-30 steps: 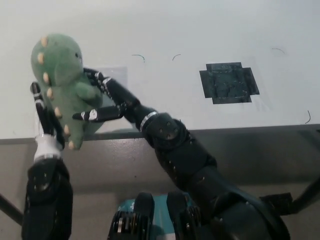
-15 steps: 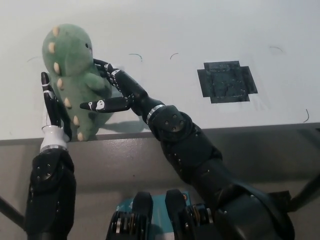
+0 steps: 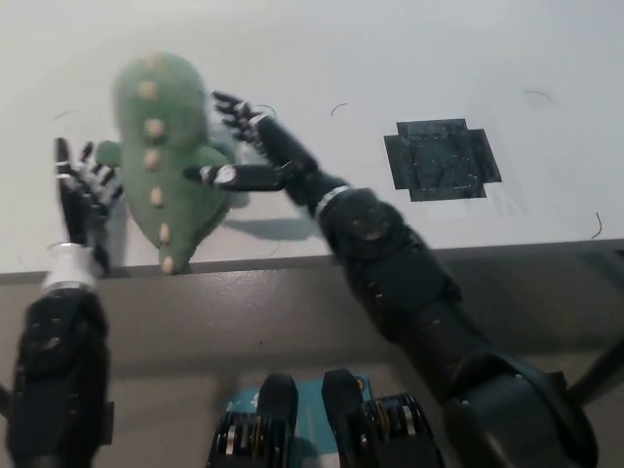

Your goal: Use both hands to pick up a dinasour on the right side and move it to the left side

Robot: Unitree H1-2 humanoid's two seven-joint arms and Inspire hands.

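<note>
Green plush, the dinosaur (image 3: 161,161) is now coming down toward the white table (image 3: 390,58) at about ten o'clock in the head view, its tail end reaching the near edge. Half a second ago it stood pinched between both hands; now both have let go. The left hand (image 3: 78,190) has drawn off toward nine o'clock and shows its fingers spread apart, holding nothing, with its fingertips right beside the toy's stubby arm. The right hand (image 3: 255,151) has also opened: its fingers are splayed, one fingertip (image 3: 210,175) near or perhaps just touching the toy's flank, though no grasp remains.

That reads as a release. The toy sits well to the left of the dark patch (image 3: 444,159) at about two o'clock, so the carry looks complete and the placement nearly made; my judgement is that only the toy's settling and the withdrawal of the arms are left.

From the left hand the toy lies toward three o'clock, just beside it. From the right hand it lies toward nine o'clock, right against the outstretched lower finger. It seems to be falling freely, not yet at rest on the table.
</note>
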